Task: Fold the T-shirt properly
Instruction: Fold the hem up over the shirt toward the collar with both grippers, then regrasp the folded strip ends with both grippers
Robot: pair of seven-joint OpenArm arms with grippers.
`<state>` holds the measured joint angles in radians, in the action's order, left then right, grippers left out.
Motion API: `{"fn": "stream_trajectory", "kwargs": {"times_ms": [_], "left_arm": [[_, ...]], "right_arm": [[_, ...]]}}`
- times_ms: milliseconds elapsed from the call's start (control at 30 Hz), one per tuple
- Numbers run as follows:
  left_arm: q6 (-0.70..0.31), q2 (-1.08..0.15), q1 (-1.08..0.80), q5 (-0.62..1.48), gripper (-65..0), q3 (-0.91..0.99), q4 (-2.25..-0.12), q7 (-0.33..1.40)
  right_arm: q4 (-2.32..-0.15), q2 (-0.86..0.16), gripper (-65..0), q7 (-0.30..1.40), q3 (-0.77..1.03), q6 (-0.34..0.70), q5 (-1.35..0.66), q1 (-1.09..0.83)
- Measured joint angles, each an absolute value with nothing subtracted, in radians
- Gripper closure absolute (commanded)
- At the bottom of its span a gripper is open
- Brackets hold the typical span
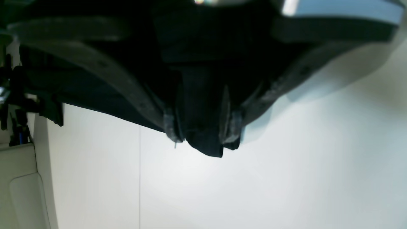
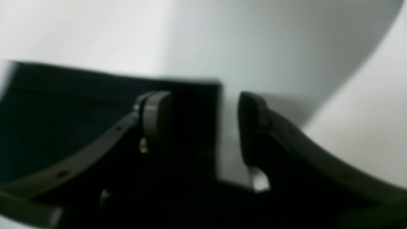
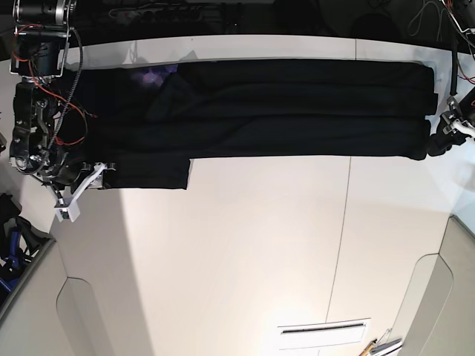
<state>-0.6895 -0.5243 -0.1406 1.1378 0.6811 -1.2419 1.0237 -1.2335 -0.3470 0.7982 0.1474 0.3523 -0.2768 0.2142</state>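
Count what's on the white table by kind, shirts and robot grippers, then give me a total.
T-shirt: 1, black, spread long along the far edge.
Grippers: 2, left gripper part open at the shirt, right gripper with jaws open.
Total: 3

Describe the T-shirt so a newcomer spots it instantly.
On the white table, look along the far edge. The T-shirt is the long black cloth band stretched between both arms, the only dark cloth there, with a small purple patch near one end.

Right arm: black segmented links, exposed red wiring, white bracket near its gripper. Curved black fingers with screw holes and, apparently, pale pads. Left arm: black.
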Motion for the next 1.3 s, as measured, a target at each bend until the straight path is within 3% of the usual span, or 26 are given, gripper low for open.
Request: {"fn": "stream_trajectory", "kwargs": {"times_ms": [133,167,267,467,733,1067,1300], "left_arm": [[-0.69,-0.524,-0.141,1.138,-21.6,0.681,-1.242,1.024],[-0.69,-0.523,-0.141,1.138,-21.6,0.681,-1.242,1.023],[-0.69,-0.518,-0.141,1.139,-21.6,0.681,-1.242,1.017],[-0.69,-0.495,-0.141,1.137,-21.6,0.681,-1.242,1.017],[-0.69,-0.496,-0.141,1.117,-21.6,0.681,-1.242,1.017],[-0.69,-0.496,-0.141,1.118,-21.6,0.682,-1.242,1.017],[-0.689,-0.496,-0.141,1.117,-21.6,0.682,-1.242,1.013]], "right_arm": [[-1.203,-0.352,-30.6,0.8,0.102,0.32,-0.25,0.231],[-1.203,-0.353,-25.3,0.802,0.092,0.316,-0.26,0.231],[-1.203,-0.358,0.0,0.844,0.08,0.34,-0.333,0.233],[-1.252,-0.353,0.0,0.89,0.077,0.382,-0.374,0.229],[-1.558,-0.316,0.0,1.019,0.076,0.384,-0.319,0.182],[-1.91,-0.223,0.0,1.068,0.076,0.384,-0.29,-0.141],[-2.1,-0.224,0.0,1.075,0.077,0.385,-0.304,-0.303]]}}
